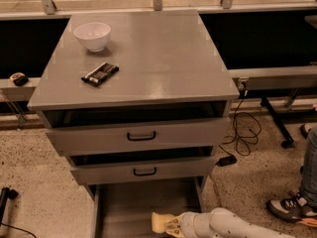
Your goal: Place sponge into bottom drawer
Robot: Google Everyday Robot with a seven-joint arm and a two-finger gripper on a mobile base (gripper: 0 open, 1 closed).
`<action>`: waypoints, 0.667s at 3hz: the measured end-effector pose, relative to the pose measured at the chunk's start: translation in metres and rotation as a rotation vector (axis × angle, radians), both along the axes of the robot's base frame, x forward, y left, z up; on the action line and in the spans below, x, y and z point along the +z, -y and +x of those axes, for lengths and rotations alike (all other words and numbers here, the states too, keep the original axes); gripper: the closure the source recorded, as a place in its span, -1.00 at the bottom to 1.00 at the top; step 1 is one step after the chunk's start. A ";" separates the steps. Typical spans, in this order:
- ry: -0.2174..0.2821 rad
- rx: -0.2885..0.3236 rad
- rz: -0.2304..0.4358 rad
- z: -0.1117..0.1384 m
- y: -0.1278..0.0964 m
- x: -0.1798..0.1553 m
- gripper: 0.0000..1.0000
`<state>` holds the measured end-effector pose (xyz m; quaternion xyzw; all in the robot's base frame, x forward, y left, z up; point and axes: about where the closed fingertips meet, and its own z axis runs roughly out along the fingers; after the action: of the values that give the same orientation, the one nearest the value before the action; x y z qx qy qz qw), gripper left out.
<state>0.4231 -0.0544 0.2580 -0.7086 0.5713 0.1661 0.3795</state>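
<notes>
Far up and to the left of the gripper, we see a white bowl and a black packet lying on the cabinet top. Neither has any part in this job. Straight above the gripper are the two upper drawers with their black handles. Beneath them the bottom drawer is pulled out, and its bare grey floor spreads ahead of the gripper and to its left.

Just at the gripper's left tip sits the sponge, pale yellow, over the front right part of that drawer floor. The gripper itself is low at the bottom edge of the view, within the drawer's outline. As far as we can judge it is opening at the sponge's right end, though the frame edge cuts off its underside. We cannot tell whether the sponge already touches the floor. The white arm runs off to the gripper's right, and further right a person's shoe rests on the speckled ground.

We take this to be the placing step: the sponge is over its target and is being let go. The next move calls for finishing letting go of the sponge. We would then draw the gripper back to the right, clear of the drawer's right wall and of the drawer front overhead.
</notes>
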 end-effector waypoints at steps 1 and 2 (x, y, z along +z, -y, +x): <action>-0.004 0.004 0.001 -0.002 0.000 0.000 -0.41; -0.004 0.004 0.001 -0.002 0.000 0.000 -0.88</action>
<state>0.4210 -0.0539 0.2582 -0.7092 0.5706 0.1687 0.3781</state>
